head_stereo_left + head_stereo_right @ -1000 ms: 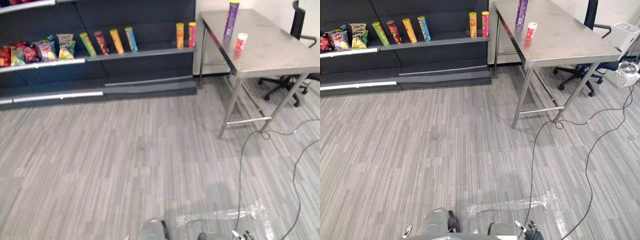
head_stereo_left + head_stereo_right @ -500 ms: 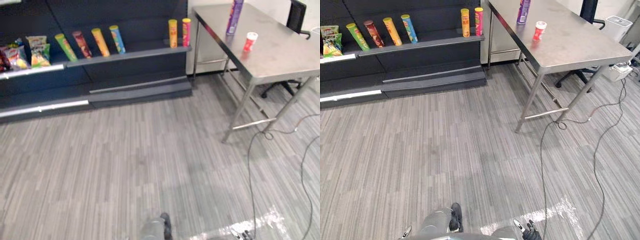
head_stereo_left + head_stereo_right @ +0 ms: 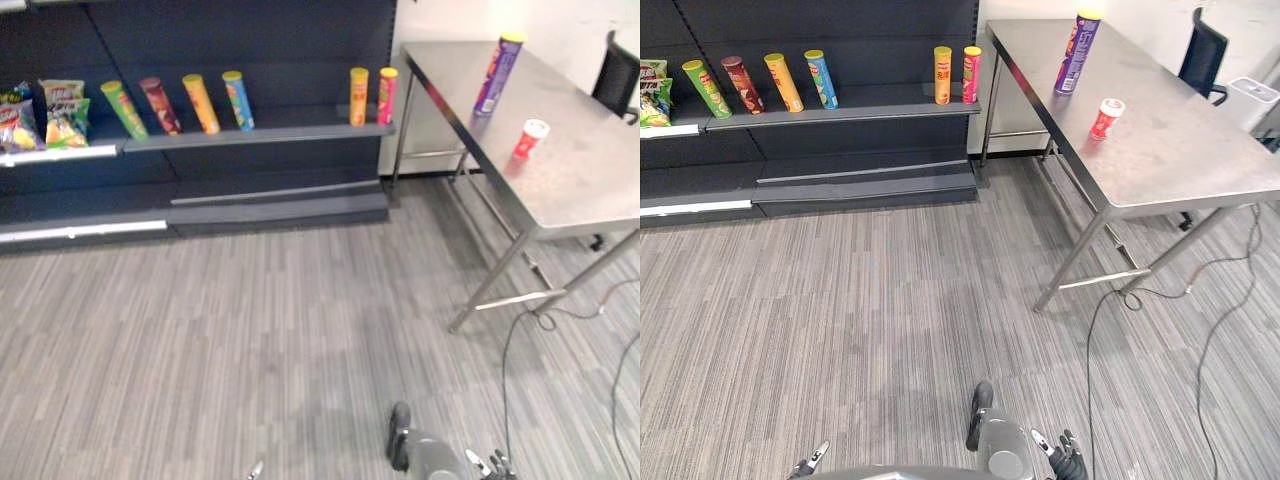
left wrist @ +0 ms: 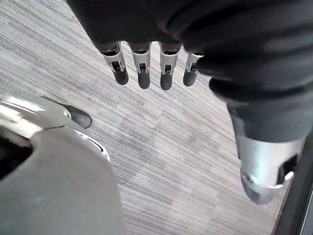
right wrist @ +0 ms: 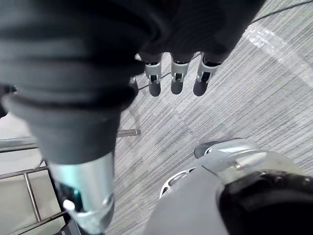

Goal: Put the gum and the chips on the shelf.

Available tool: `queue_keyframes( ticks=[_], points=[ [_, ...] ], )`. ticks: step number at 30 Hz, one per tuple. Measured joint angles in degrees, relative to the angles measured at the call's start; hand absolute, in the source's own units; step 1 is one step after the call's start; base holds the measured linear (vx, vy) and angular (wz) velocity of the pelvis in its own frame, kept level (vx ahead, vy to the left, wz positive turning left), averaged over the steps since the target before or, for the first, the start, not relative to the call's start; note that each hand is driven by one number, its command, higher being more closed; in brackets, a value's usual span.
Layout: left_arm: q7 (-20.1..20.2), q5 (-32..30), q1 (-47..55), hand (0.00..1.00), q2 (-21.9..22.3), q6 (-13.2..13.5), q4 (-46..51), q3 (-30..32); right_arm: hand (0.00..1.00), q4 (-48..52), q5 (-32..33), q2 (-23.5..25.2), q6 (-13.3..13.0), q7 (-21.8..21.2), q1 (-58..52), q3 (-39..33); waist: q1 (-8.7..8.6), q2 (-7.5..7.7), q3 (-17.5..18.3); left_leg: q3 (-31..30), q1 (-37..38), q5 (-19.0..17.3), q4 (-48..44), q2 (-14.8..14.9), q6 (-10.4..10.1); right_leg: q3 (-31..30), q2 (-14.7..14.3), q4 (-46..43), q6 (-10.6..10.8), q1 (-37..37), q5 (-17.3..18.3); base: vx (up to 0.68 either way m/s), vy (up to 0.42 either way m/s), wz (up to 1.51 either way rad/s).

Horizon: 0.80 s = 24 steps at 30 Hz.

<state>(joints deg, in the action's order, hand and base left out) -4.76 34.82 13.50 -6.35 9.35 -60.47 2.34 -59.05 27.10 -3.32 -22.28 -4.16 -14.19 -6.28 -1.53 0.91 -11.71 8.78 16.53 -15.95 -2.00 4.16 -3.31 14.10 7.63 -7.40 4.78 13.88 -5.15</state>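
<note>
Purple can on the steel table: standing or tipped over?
Upright: the purple can stands on its base on the table, not lying on its side.

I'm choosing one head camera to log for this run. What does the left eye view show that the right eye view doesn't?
Left eye view's extra: a silver-and-purple snack bag at the left end of the shelf. Right eye view's extra: a white box beyond the table, by the black chair. Shared: six chip tubes on the shelf, plus the purple chips can and the red gum bottle, upright and apart on the table.
</note>
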Motion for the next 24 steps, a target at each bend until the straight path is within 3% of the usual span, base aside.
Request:
queue_keyframes(
  ticks=[1, 3, 4, 6, 8, 9, 10, 11, 12, 13, 14, 15, 18, 19, 21, 23, 24],
  points=[
    [-0.07, -0.02, -0.25, 0.00, 0.97, -0.03, 0.03, 0.27, 0.00, 0.36, 0.02, -0.77, -0.08, 0.12, 0.05, -0.24, -0.24, -1.25, -0.48, 0.05, 0.67, -0.25, -0.22, 1.50, -0.64, 1.08, -1.16, -2.15, -2.69, -0.17, -0.17, 0.56, -0.333, 0.40],
    [-0.13, -0.01, -0.33, 0.00, 2.70, 0.06, 0.36, 0.49, 0.00, 0.73, 0.01, -1.98, 0.06, 0.68, 0.19, -0.30, 0.05, -3.26, -0.12, 0.66, 0.81, 1.06, -0.57, 3.64, -1.98, 2.28, -2.63, -3.75, -4.65, -0.23, 2.33, 0.39, -0.215, 0.23],
    [-0.74, -0.01, -0.34, 0.00, 3.15, -0.01, 0.72, 1.45, 0.00, 1.74, -0.02, -2.05, 0.60, 1.66, 0.42, -0.19, 0.04, -3.68, 0.00, 0.91, 0.87, 3.59, -1.73, 4.50, -2.93, 3.00, -2.97, -5.69, -5.10, -0.40, 4.87, 0.40, -0.223, 0.14],
    [-1.80, 0.03, -0.34, 0.00, 3.67, 0.03, 1.24, 2.82, 0.00, 2.09, -0.06, -1.55, 1.07, 2.65, 0.42, -0.05, 0.05, -3.20, -0.12, 1.90, 0.45, 5.20, -6.76, 5.36, -3.53, 3.45, -2.99, -7.67, -5.18, -2.03, 7.81, 0.37, -0.228, 0.10],
    [-2.31, 0.32, -0.28, 0.00, 3.94, 0.08, 1.41, 4.14, 0.00, 2.02, -0.12, -1.40, 1.39, 3.11, 0.30, -0.02, 0.18, -2.96, -0.04, 1.68, -3.21, 6.33, -19.39, 7.38, -4.91, 3.46, -3.84, -7.37, -5.76, -5.11, 9.97, 0.30, -0.194, -0.03],
    [-2.22, 0.43, -0.30, 0.00, 4.18, 0.04, 1.55, 5.00, 0.00, 2.17, -0.18, -1.57, 1.87, 3.30, 0.31, 0.07, 0.11, -3.19, 0.11, 1.33, -8.33, 9.70, -30.68, 9.54, -6.09, 3.39, -4.85, -6.31, -6.14, -7.20, 10.60, 0.21, -0.123, -0.16],
    [-2.03, 0.44, -0.28, 0.00, 4.26, 0.07, 1.60, 5.19, 0.00, 2.18, -0.20, -1.80, 2.15, 3.30, 0.29, 0.19, 0.16, -3.30, 0.13, 1.28, -10.73, 12.94, -36.03, 10.81, -6.22, 3.09, -5.59, -5.38, -6.35, -8.34, 10.73, 0.35, -0.130, -0.28],
    [-1.52, 0.44, -0.06, 0.00, 4.26, 0.10, 1.57, 5.51, 0.00, 2.09, -0.23, -2.41, 2.49, 3.33, 0.23, 1.30, 0.31, -3.09, -0.07, 1.40, -14.72, 19.37, -45.28, 13.53, -6.08, 2.32, -6.99, -2.50, -6.54, -11.23, 10.81, 0.31, -0.072, -0.29],
    [-1.03, 0.45, -0.03, 0.00, 4.11, 0.16, 1.53, 5.87, 0.00, 2.02, -0.22, -2.69, 2.81, 3.43, 0.49, 1.63, 0.21, -3.60, -0.11, 2.00, -18.92, 14.63, -53.34, 15.96, -5.96, 2.05, -7.88, -0.63, -6.72, -13.86, 10.91, 0.37, -0.081, -0.28],
    [-0.95, 0.55, -0.10, 0.00, 3.90, 0.18, 1.56, 5.94, 0.00, 1.79, -0.22, -2.65, 3.19, 3.76, 0.52, 1.61, 0.25, -3.32, -0.22, 3.66, -20.79, 11.05, -55.76, 16.66, -5.32, 1.61, -7.85, 0.49, -7.01, -15.93, 11.01, 0.31, -0.048, -0.21],
    [-0.52, 0.99, -0.12, 0.00, 3.85, 0.20, 1.68, 5.89, 0.00, 1.55, -0.22, -2.58, 3.31, 3.81, 0.48, 1.60, 0.47, -3.02, -0.28, 6.70, -21.88, 7.45, -53.90, 16.64, -4.70, 1.06, -7.12, 1.73, -7.49, -18.36, 10.98, 0.23, -0.017, -0.20],
    [-0.29, 1.11, -0.05, 0.00, 3.84, 0.26, 1.78, 5.88, 0.00, 1.39, -0.23, -2.59, 3.30, 3.80, 0.55, 1.60, 0.61, -2.97, -0.27, 8.19, -22.34, 6.17, -51.66, 16.39, -4.50, 0.95, -6.64, 2.34, -7.44, -19.52, 11.09, 0.27, 0.014, -0.30],
    [0.54, 2.78, 0.07, 0.00, 3.55, 0.57, 1.79, 5.11, 0.00, 1.08, -0.44, -2.37, 3.27, 3.67, 1.91, 0.85, 0.74, -2.55, -0.26, 10.88, -23.31, 5.18, -29.34, 11.57, -4.70, -1.46, -3.78, 2.66, -5.49, -21.78, 11.95, 0.31, 0.141, -0.40],
    [0.68, 2.78, 0.06, 0.00, 3.37, 0.57, 1.80, 4.60, 0.00, 0.99, -1.43, -2.36, 3.21, 3.61, 2.15, 0.22, 0.65, -2.54, -0.26, 9.87, -22.87, 7.39, -17.63, 9.21, -4.68, -2.15, -2.81, 2.82, -4.40, -22.13, 12.28, 0.21, 0.157, -0.28],
    [0.66, 2.85, 0.06, 0.00, 3.37, 0.57, 1.71, 4.56, 0.00, -0.07, -1.96, -2.26, 3.20, 3.53, 2.18, -0.04, 0.55, -2.55, -0.26, 6.79, -22.71, 11.97, -4.68, 7.41, -4.49, -3.03, -2.07, 3.36, -2.68, -23.20, 13.04, 0.30, 0.261, -0.23],
    [0.69, 3.27, 0.18, 0.00, 3.34, 0.47, 1.62, 4.25, 0.00, -0.51, -1.94, -2.30, 3.10, 3.46, 1.59, -0.07, 0.53, -2.91, -0.32, 3.93, -23.32, 13.26, -1.20, 7.80, -4.67, -3.55, -1.93, 3.66, -0.39, -25.25, 14.40, 0.35, 0.327, -0.13],
    [0.74, 3.99, 0.21, 0.00, 3.09, 0.34, 1.49, 3.68, 0.00, -1.03, -1.94, -2.28, 3.07, 3.27, 1.34, -0.02, 0.67, -2.47, -0.37, 4.27, -23.06, 16.57, -3.51, 7.06, -4.15, -4.23, -0.84, 3.48, 0.83, -26.71, 15.63, 0.34, 0.315, -0.18]
  ],
)
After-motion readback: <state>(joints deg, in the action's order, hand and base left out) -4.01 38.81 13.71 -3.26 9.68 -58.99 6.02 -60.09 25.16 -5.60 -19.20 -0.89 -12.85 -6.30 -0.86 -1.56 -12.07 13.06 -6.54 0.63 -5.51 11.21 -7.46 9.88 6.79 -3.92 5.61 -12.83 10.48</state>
